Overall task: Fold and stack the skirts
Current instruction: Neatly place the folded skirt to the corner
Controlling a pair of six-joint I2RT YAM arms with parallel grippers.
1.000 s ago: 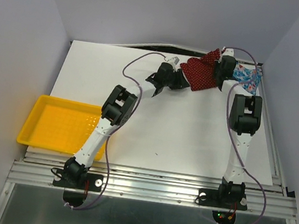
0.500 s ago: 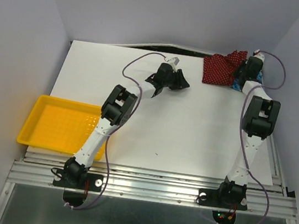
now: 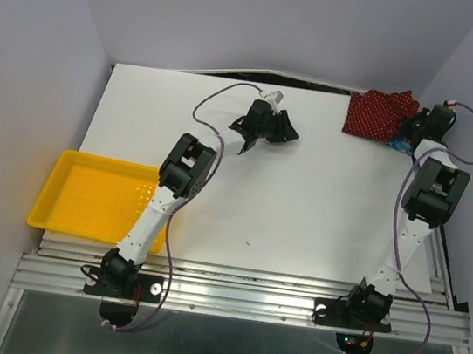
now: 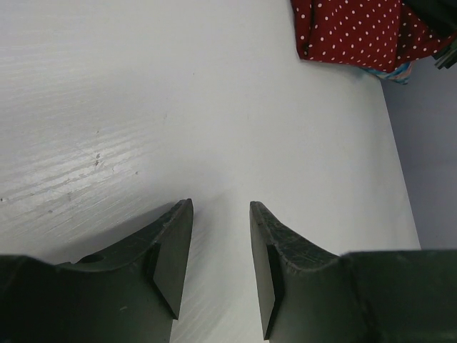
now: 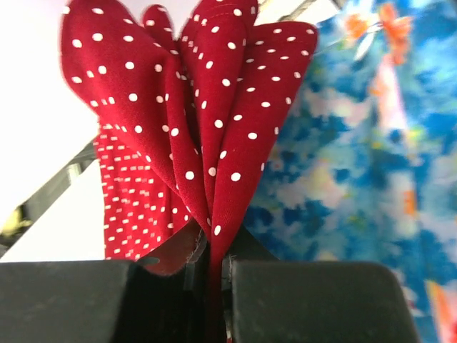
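The dark red dotted skirt [image 3: 378, 113] lies at the table's far right corner, on top of the blue floral skirt [image 3: 397, 145], of which only an edge shows. My right gripper [image 3: 417, 123] is shut on a bunched fold of the red skirt [image 5: 207, 128]; the blue skirt [image 5: 343, 164] fills the view beside it. My left gripper [image 3: 285, 131] is open and empty over the bare table at the far middle, left of the skirts. In the left wrist view the red skirt [image 4: 357, 32] lies at the top right, well beyond the gripper [image 4: 221, 214].
A yellow plastic tray [image 3: 97, 197] sits at the left front edge of the white table [image 3: 285, 210]. Walls close in at the back and both sides. The right wall stands right beside the skirts.
My right gripper has dragged the red skirt rightwards from the far middle to the far right corner, over the blue skirt. My left gripper has stayed open and in place.
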